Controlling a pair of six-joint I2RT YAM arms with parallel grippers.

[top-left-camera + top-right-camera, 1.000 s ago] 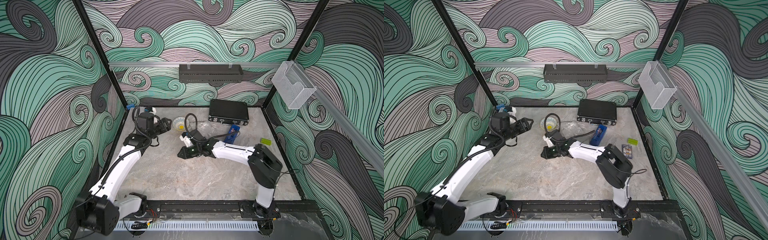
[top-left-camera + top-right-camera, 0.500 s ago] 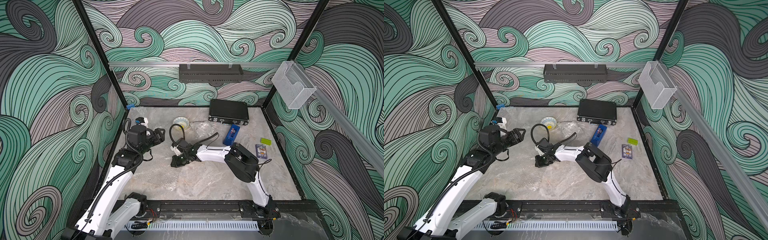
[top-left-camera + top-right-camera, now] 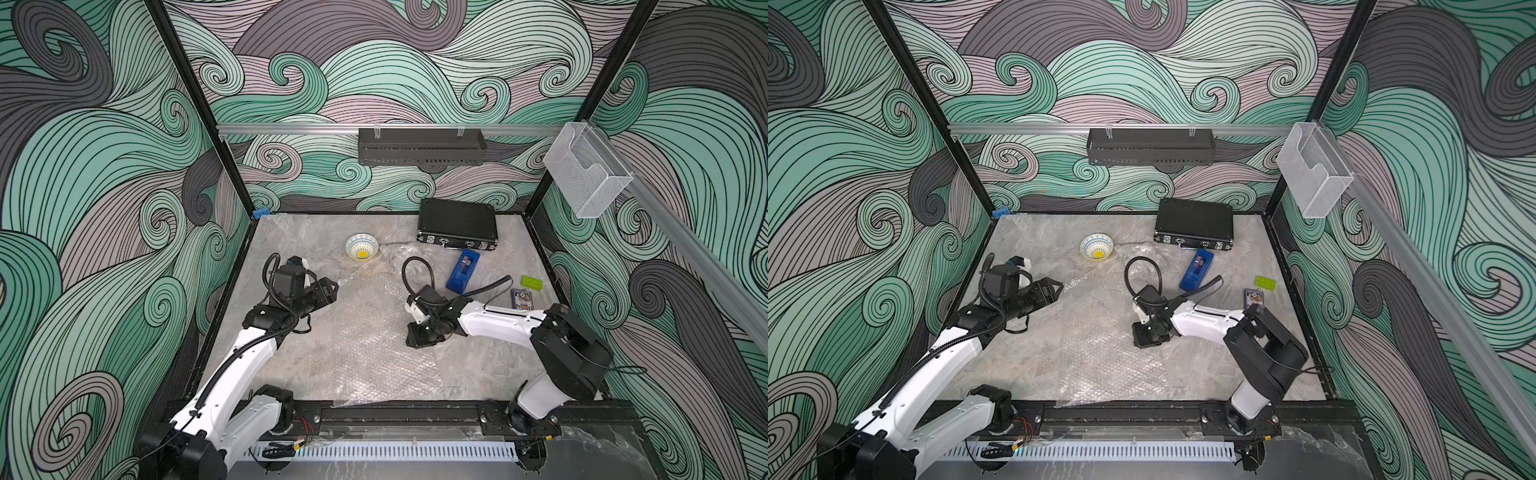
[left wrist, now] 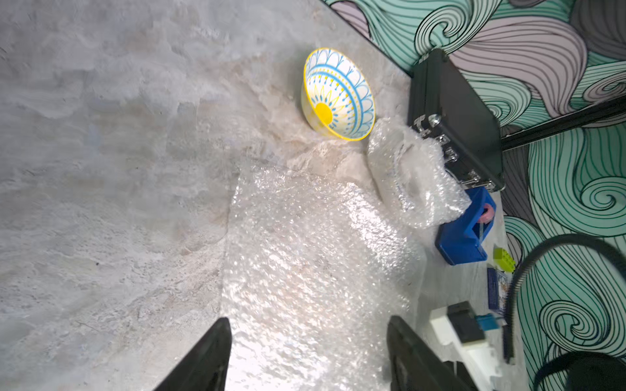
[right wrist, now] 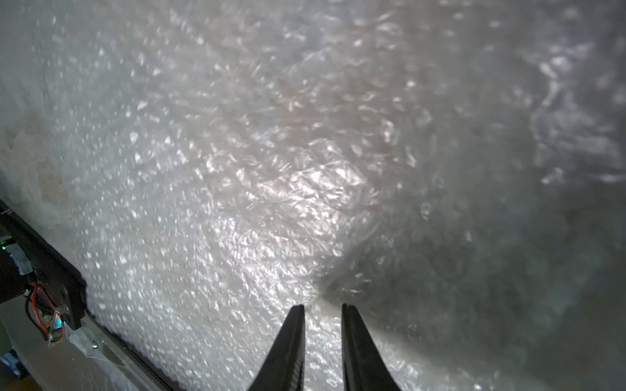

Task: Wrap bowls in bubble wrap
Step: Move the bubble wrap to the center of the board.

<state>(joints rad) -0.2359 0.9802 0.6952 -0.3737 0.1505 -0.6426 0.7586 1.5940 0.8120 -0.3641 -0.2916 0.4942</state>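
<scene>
— Changes?
— My right gripper (image 5: 321, 306) now sits further right on the wrap (image 3: 374, 332), nearly closed; whether it's pinching, I can't tell. Left gripper (image 4: 309, 321) gapes, empty.
— Bowl (image 3: 362, 246)?
— Far counter (image 3: 291, 232). Left wrist shows a bundle (image 4: 413, 176) beside it; right wrist shows only wrap.

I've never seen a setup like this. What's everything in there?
Bowl: one, white-blue with yellow centre, at the back.
Bubble wrap sheet: one, clear, flat in the middle.
Wrap bundle: one, clear, crumpled beside bowl; contents unclear.
Case: one, black, back right.
Tape dispenser: one, blue, before the case.
Brick: one, green, right edge.
Card box: one, blue, beside brick.
Wall tray: one, black, back wall.
Holder: one, clear, right rail.
Left end effector: one, black, open, by sheet's corner.
Right end effector: one, black, narrowly apart, at sheet; grip unclear.
</scene>
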